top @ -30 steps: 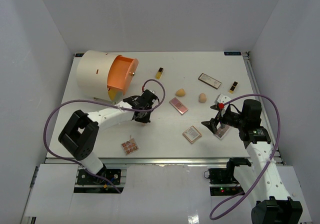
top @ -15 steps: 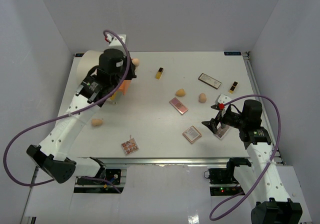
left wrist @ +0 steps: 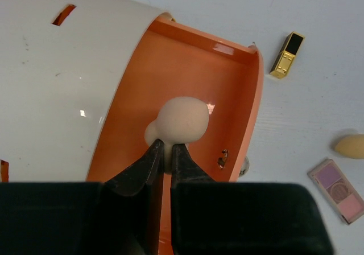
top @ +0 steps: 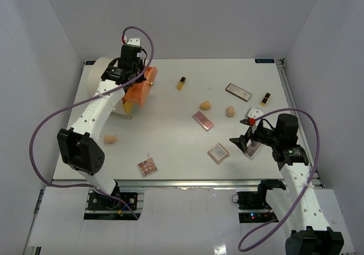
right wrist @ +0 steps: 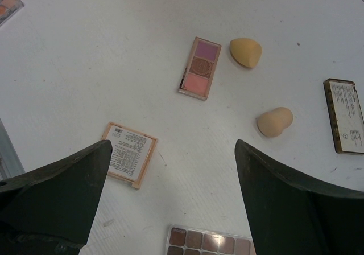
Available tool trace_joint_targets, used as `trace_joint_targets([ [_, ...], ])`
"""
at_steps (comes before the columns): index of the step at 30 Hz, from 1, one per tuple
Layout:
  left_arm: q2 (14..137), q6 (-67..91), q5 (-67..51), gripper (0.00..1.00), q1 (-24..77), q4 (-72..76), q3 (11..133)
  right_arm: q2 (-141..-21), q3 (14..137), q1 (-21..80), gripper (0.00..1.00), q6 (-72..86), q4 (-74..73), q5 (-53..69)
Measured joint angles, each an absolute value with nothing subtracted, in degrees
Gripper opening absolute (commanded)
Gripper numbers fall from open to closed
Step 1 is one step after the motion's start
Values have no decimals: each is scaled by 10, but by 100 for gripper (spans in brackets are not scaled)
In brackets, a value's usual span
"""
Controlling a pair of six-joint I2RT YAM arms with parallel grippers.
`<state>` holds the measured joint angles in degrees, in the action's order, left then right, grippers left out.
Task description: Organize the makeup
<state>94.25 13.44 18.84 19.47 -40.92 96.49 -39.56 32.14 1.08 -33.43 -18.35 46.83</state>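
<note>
My left gripper [left wrist: 168,148] is shut on a peach egg-shaped sponge [left wrist: 182,118], held over the open orange drawer [left wrist: 227,90] of the big cream cylinder [top: 105,84]. My right gripper [right wrist: 172,147] hangs open above the table, over the top edge of a brown eyeshadow palette [right wrist: 207,242]. Around it lie a label-up palette [right wrist: 129,153], a pink palette [right wrist: 199,67] and two sponges [right wrist: 245,52] [right wrist: 274,122]. The yellow black-capped bottle [top: 181,83] and the lipstick [top: 265,99] lie toward the back.
Another sponge [top: 110,139] lies at the left, and a small palette [top: 147,166] near the front edge. A dark palette [top: 238,91] lies at the back right. White walls enclose the table on three sides.
My left arm has swung from the middle of the table up to the cylinder, carrying a sponge to its open orange drawer. The right arm has stayed still.
</note>
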Motion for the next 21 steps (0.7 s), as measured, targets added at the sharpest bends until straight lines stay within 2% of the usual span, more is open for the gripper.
trace_joint_targets([
  [8, 949, 124, 191, 40, 194, -411, 965, -395, 321, 11, 95, -334, -183, 469],
  [11, 949, 122, 190, 47, 194, -411, 965, -396, 321, 11, 95, -334, -183, 468],
  [21, 929, 120, 181, 51, 194, -412, 961, -400, 321, 11, 95, -334, -183, 467],
])
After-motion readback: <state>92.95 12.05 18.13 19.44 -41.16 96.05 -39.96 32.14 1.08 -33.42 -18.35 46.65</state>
